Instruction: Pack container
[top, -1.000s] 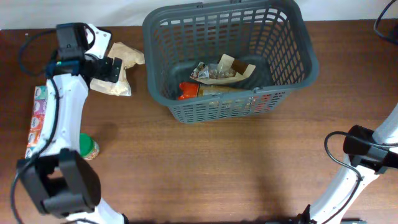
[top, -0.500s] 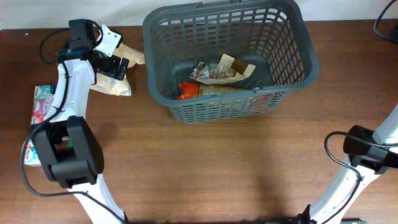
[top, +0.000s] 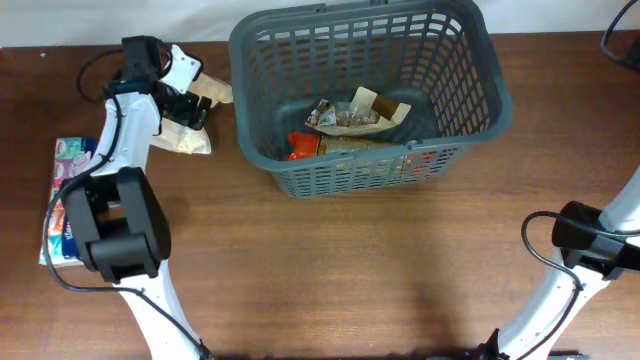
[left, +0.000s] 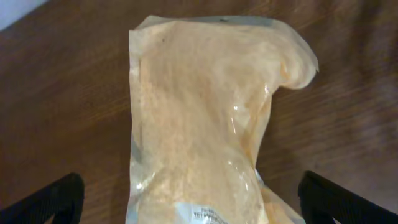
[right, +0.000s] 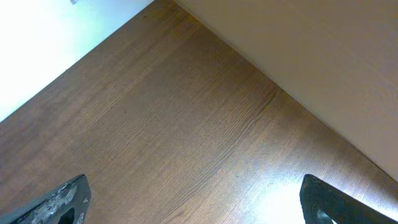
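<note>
The container (top: 465, 70), a large dark grey slotted basket, stands at the back middle of the table and holds several snack packets (top: 355, 112). A clear bag of tan powder (top: 185, 140) lies on the table left of the basket; it fills the left wrist view (left: 205, 118). My left gripper (top: 185, 105) hovers over that bag, open, with a finger on either side of it (left: 189, 202). My right gripper (right: 193, 202) is open and empty over bare wood; only its arm shows at the overhead view's right edge.
A colourful flat packet (top: 68, 200) lies at the left edge of the table. The left arm's base (top: 120, 240) stands over the left side. The right arm (top: 590, 245) stands at the lower right. A pale wall edge (right: 323, 74) shows beyond the right gripper.
My left gripper has swung right and down, from beside the tan bag to over it. The left arm has shifted with it. The right arm has not moved.
</note>
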